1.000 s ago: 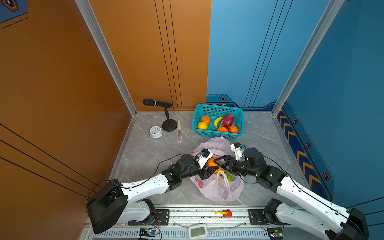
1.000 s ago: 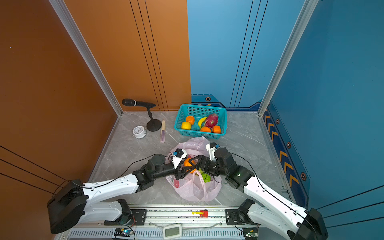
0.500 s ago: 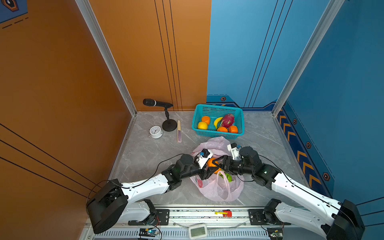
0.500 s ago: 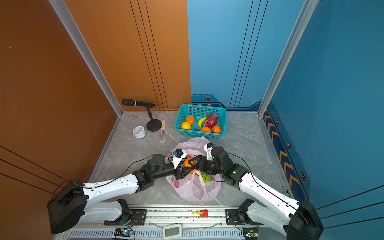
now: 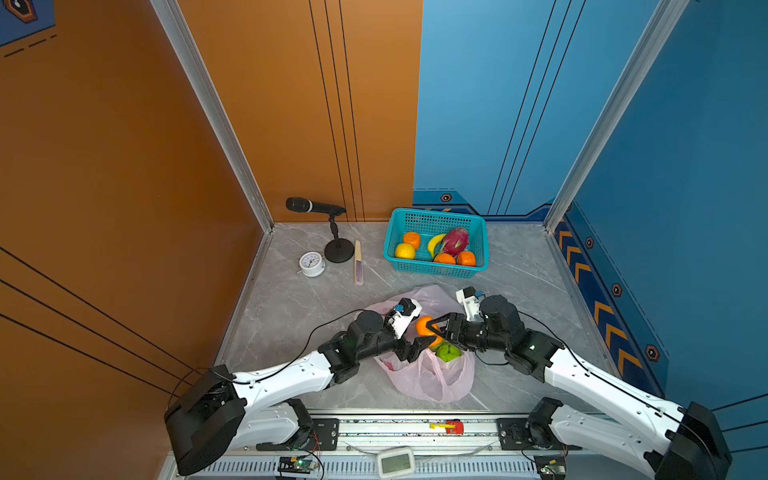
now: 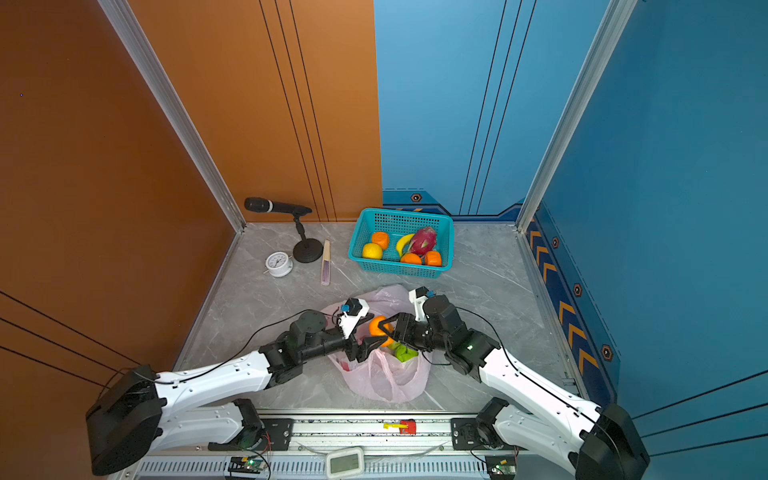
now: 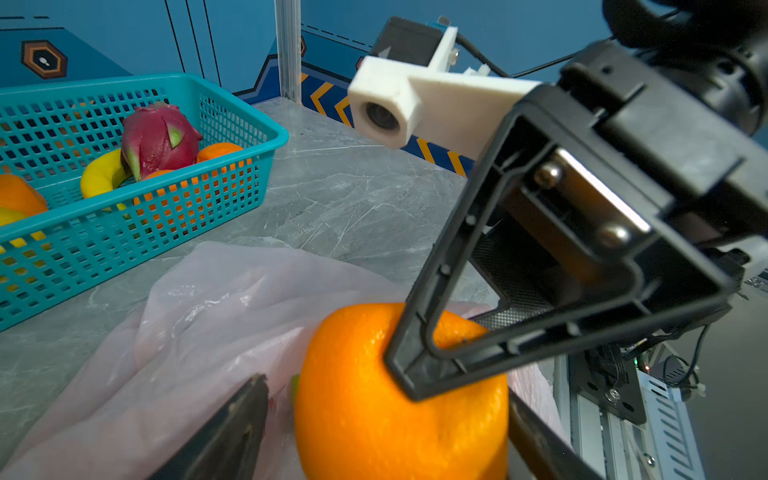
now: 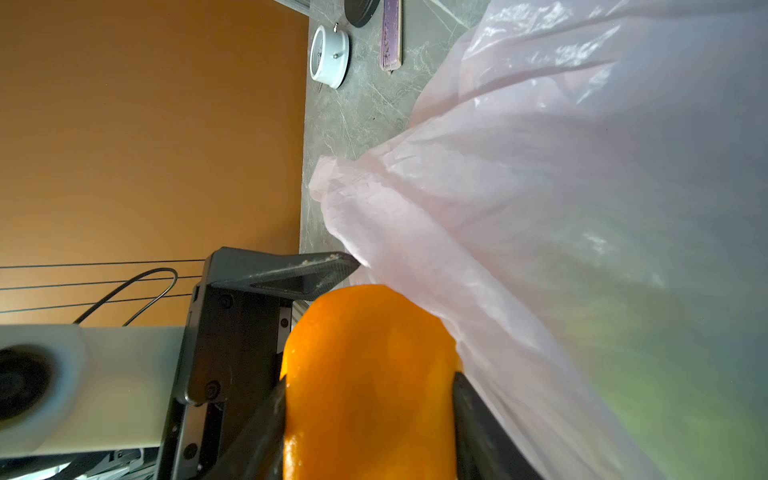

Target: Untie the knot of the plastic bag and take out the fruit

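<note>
An orange (image 5: pixel 424 325) (image 6: pixel 377 325) hangs above the open pale-pink plastic bag (image 5: pixel 428 376) (image 6: pixel 386 380), between both grippers. My right gripper (image 8: pixel 370 428) (image 5: pixel 436 330) is shut on the orange (image 8: pixel 365 374), one finger pressed on each side. My left gripper (image 7: pixel 386 432) (image 5: pixel 419 332) stands open around the same orange (image 7: pixel 399 395), with a gap showing at one finger. A green fruit (image 5: pixel 448 352) (image 6: pixel 405 353) lies in the bag's mouth. The bag's handles lie loose toward the front; the knot is out of view.
A teal mesh basket (image 5: pixel 432 269) (image 7: pixel 124 249) at the back holds oranges, a yellow citrus, a banana and a dragon fruit (image 5: pixel 455 241). A microphone on a stand (image 5: pixel 334 249), a white clock (image 5: pixel 311 264) and a flat stick (image 5: pixel 358 262) stand back left. Walls enclose three sides.
My right gripper has come in from the right and shut on the orange. The left gripper's jaws have widened off it. The bag has shifted, its back edge sinking toward the front and its right edge moving left.
</note>
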You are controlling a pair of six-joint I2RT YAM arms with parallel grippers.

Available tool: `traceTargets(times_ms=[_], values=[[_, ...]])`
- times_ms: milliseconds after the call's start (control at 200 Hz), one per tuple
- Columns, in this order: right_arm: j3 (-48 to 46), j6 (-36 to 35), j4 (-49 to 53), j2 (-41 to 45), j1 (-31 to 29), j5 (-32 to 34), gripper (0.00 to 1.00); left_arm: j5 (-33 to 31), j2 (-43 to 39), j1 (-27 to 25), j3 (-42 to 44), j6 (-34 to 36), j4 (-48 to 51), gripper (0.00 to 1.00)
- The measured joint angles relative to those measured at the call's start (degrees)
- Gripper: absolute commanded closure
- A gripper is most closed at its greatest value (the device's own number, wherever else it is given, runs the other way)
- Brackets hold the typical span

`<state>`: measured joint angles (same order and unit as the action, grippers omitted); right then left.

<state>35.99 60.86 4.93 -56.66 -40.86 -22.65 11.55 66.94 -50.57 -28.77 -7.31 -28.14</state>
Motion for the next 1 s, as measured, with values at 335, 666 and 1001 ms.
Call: traceTargets(times_ms=[335, 666, 1001], values=[[0.07, -1.49, 1.73, 4.63, 2.93, 1.90, 0.49, -4.37, -8.24, 0.02, 0.81, 0.02, 5.05, 0.19], [10.78, -11.39, 8.81, 3.89, 6.14, 6.99, 0.49, -10.36, -12.96, 0.04, -2.54, 0.00, 15.61, 0.16], [27.76, -24.55, 14.27, -11.87, 9.29, 11.19, 0.48, -14.71, -13.05, 0.04, -9.49, -0.04, 26.43, 0.15]])
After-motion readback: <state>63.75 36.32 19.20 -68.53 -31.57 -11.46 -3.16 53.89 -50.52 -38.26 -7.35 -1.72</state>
